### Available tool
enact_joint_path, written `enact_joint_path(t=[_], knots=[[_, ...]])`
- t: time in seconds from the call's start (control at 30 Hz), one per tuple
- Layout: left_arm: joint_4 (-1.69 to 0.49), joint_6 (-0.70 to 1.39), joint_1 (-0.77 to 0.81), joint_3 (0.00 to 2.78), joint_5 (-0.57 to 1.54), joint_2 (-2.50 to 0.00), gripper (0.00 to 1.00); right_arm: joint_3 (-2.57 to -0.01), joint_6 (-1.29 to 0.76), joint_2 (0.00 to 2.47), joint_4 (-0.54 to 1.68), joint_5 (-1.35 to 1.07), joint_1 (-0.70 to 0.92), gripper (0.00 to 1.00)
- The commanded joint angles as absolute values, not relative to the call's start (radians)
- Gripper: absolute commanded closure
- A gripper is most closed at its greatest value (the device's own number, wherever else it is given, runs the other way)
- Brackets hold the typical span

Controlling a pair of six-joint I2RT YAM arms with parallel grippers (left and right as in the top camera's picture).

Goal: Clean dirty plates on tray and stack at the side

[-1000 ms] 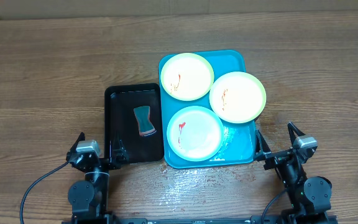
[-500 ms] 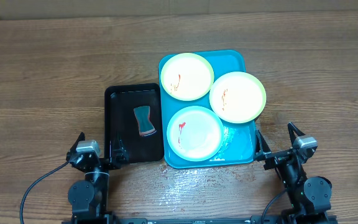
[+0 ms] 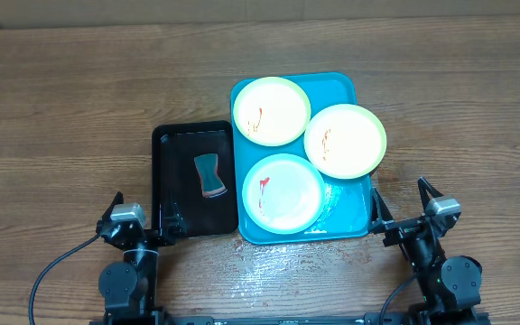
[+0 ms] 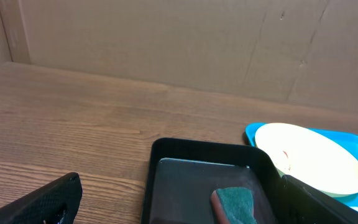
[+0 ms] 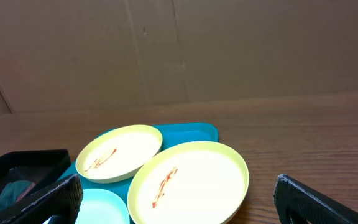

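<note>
Nothing moved, plates on tray, between left tool and right tool

no visible change since earlier pictures.

Green sponge in black tray, plate beyond

I can't read any text, label, brand or number in my views. The plates and blue tray right of centre, and the black tray and sponge left of centre, show no lettering.
</note>
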State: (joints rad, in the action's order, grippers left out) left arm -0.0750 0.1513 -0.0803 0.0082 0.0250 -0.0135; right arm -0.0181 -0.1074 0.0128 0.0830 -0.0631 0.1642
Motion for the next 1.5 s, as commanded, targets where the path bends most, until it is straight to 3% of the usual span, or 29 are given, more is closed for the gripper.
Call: enact_joint_path(t=[0.0, 0.9, 1.47], knots=[[-0.076, 0.158, -0.088, 0.005, 0.019, -0.007, 0.00, -0.008, -0.103, 0.007, 0.080, -0.060, 0.163, 0.00], [-0.069, 0.159, -0.088, 0.005, 0.019, -0.007, 0.00, -0.008, -0.104, 0.007, 0.080, -0.060, 0.163, 0.00], [0.064, 0.162, -0.088, 0.013, 0.071, -0.007, 0.00, -0.081, -0.103, 0.007, 0.076, -0.073, 0.163, 0.00]])
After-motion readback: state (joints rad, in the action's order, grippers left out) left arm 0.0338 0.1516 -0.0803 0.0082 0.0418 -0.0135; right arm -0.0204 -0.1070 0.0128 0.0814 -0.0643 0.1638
